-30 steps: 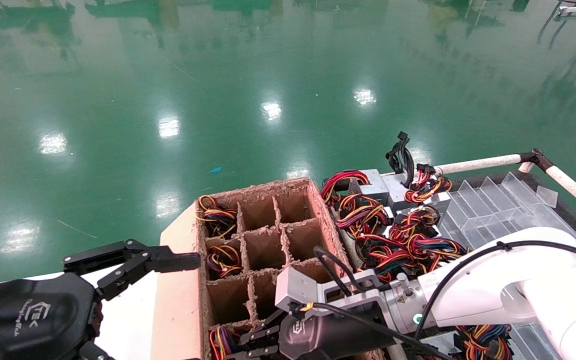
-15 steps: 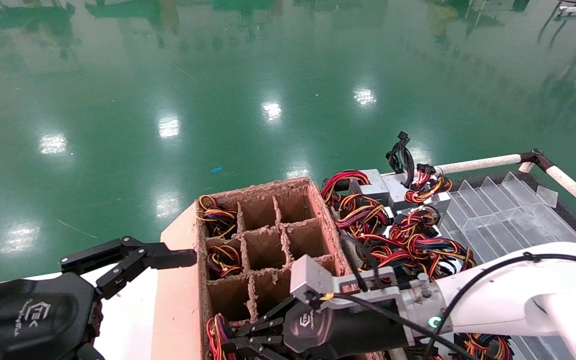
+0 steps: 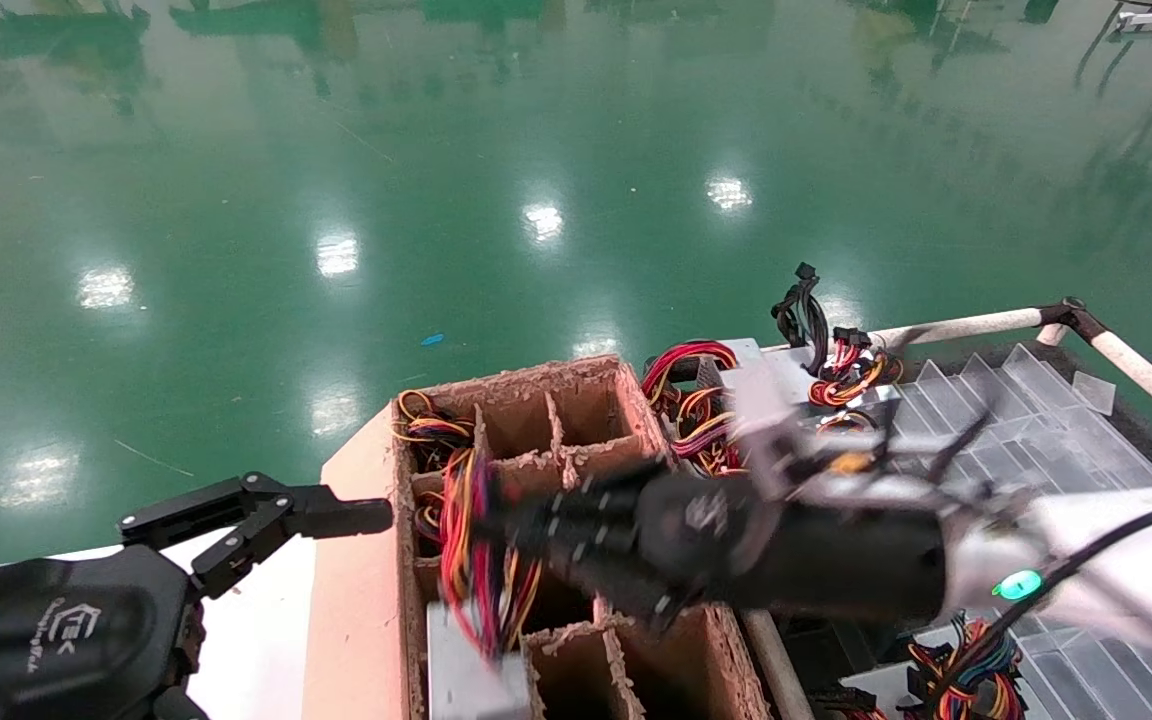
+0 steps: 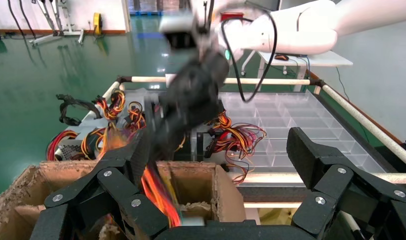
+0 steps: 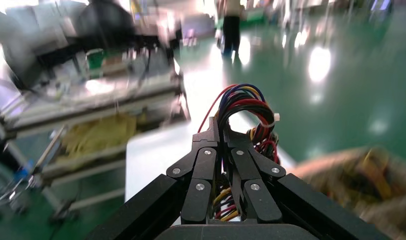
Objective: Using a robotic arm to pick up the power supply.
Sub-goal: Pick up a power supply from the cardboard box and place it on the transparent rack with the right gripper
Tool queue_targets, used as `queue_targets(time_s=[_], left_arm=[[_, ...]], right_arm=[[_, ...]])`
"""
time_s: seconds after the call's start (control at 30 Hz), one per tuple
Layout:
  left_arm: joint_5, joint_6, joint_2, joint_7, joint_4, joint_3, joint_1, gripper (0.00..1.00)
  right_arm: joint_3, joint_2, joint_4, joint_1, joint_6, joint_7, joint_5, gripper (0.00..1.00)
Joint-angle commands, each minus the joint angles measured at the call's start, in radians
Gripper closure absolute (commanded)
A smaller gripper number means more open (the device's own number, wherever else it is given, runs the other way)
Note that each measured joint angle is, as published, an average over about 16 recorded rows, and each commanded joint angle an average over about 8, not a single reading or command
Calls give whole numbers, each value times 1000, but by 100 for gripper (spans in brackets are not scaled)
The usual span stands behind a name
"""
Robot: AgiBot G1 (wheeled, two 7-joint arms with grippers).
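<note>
The power supply (image 3: 464, 678), a silver-grey box, hangs by its bundle of red, yellow and purple wires (image 3: 476, 560) over the near cells of the cardboard box (image 3: 516, 378). My right gripper (image 3: 508, 522) is shut on that wire bundle, which loops out past its fingertips in the right wrist view (image 5: 243, 100). The right arm is blurred by motion. My left gripper (image 3: 266, 520) stands open at the box's left side with nothing between its fingers (image 4: 303, 150). From the left wrist view the wires (image 4: 158, 192) and the right gripper's housing (image 4: 193, 95) show above the box.
Several more power supplies with tangled wires (image 3: 696, 400) lie right of the cardboard box. A clear plastic divider tray (image 3: 1026, 400) fills the far right, bounded by a white rail (image 3: 956, 325). Two far-left box cells hold wire bundles (image 3: 431, 435). Green floor lies beyond.
My right gripper rose from the box's near edge and swung up over the box, pulling the wire bundle and the power supply up with it. The left arm stayed put.
</note>
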Motion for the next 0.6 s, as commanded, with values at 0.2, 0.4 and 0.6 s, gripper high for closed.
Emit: queue_targets(time_s=[0.2, 0.4, 0.6], left_arm=[[0, 0, 0, 0, 0, 0, 0, 0], [0, 0, 0, 0, 0, 0, 0, 0], [0, 0, 0, 0, 0, 0, 0, 0]], right_arm=[[16, 67, 60, 52, 1, 28, 120, 100], [13, 116, 52, 151, 0, 51, 178, 100], [-25, 186, 13, 281, 8, 50, 137, 100]])
